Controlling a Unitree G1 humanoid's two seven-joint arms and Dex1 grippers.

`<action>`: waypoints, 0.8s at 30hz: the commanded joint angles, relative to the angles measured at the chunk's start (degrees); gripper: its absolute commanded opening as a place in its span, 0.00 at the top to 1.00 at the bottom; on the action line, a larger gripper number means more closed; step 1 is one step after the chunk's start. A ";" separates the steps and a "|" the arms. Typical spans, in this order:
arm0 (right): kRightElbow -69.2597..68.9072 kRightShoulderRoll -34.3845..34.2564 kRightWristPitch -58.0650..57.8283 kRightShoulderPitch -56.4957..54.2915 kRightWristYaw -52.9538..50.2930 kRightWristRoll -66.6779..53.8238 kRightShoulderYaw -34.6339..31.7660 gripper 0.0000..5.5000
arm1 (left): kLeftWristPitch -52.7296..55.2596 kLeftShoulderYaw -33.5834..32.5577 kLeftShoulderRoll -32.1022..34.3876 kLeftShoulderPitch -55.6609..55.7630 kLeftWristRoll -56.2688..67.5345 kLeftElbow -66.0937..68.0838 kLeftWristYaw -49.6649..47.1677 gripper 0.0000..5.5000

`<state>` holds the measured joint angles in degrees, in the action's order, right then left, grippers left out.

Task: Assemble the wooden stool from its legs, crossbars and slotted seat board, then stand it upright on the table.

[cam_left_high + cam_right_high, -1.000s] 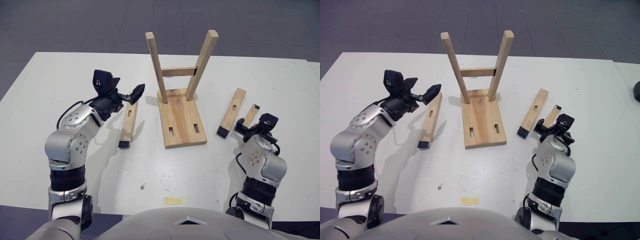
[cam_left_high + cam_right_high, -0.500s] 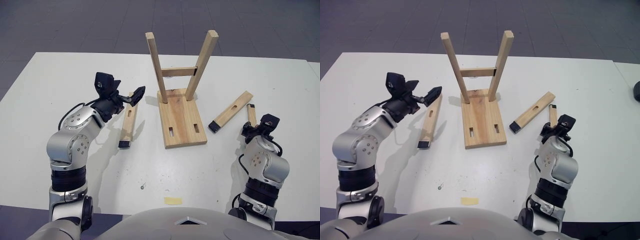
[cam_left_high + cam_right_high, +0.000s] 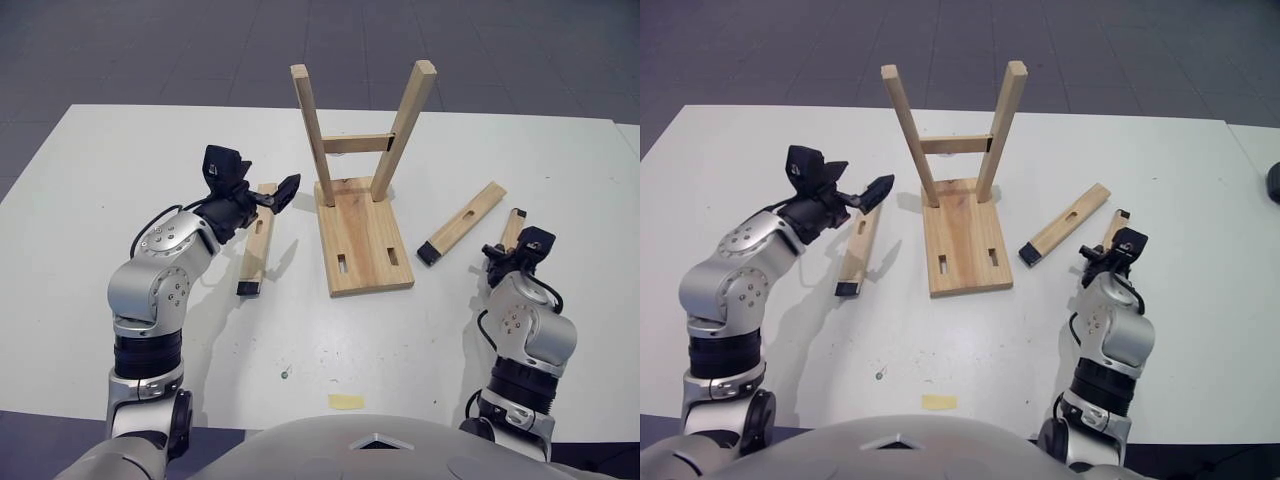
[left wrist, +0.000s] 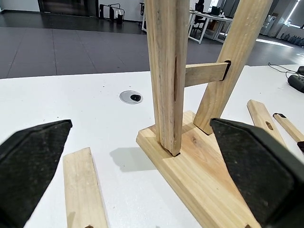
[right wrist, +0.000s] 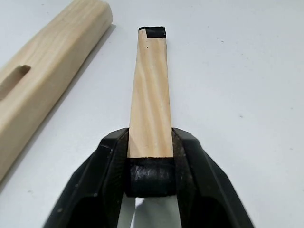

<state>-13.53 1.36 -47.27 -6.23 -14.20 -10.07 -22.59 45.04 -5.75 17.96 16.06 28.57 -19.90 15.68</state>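
1. Right gripper (image 5: 150,142): its jaws are clamped tight on the near end of the loose crossbar (image 5: 149,85). The bar's long axis runs straight out of the jaws toward about 1 o'clock, black-tipped end farthest away. It sits low at the desk (image 3: 150,150); whether it touches, I cannot tell.
2. Just beside it, at its 9 o'clock, lies the right loose leg (image 3: 462,222). It is flat with its slot up, and its axis runs from 2 o'clock down to 8 o'clock, black foot at the 8 o'clock end.
3. Left gripper (image 3: 262,183): jaws spread wide and holding nothing, hovering over the far end of the left loose leg (image 3: 257,245).
4. That leg lies flat, its axis running 12 to 6 with the black foot at 6 o'clock.
5. Between the two loose legs, the seat board (image 3: 365,245) lies flat with its long axis also 12 to 6. Two empty slots show at its near end.
6. At its far end two fitted legs (image 3: 312,130) stand up, splaying apart, joined by a fitted crossbar (image 3: 355,143) running 9 to 3.
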 commanded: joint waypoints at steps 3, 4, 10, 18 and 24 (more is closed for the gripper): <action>-7.14 9.76 27.97 -9.16 5.56 10.76 10.00 0.76 | 1.72 -9.80 -2.84 9.37 10.77 -3.11 -2.46 0.02; -8.54 11.49 31.15 -10.90 6.91 12.65 11.98 0.76 | 2.63 -11.73 -2.67 11.12 14.09 -3.95 -2.69 0.02; -15.35 14.84 39.02 -15.35 21.53 9.82 24.15 0.76 | 6.63 -16.74 -3.13 19.57 35.38 -5.91 -6.91 0.02; -19.66 15.25 36.00 -13.09 35.33 -0.61 31.14 0.76 | 5.66 -13.39 -4.78 19.66 49.04 -4.67 -14.83 0.02; -19.81 15.71 35.16 -11.66 37.98 0.35 34.78 0.76 | 4.16 -11.28 -4.35 21.38 53.83 -3.64 -19.23 0.14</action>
<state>-33.22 16.68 -11.86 -18.15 23.49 -10.66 11.77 49.82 -17.57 12.50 35.86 80.84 -23.73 -2.38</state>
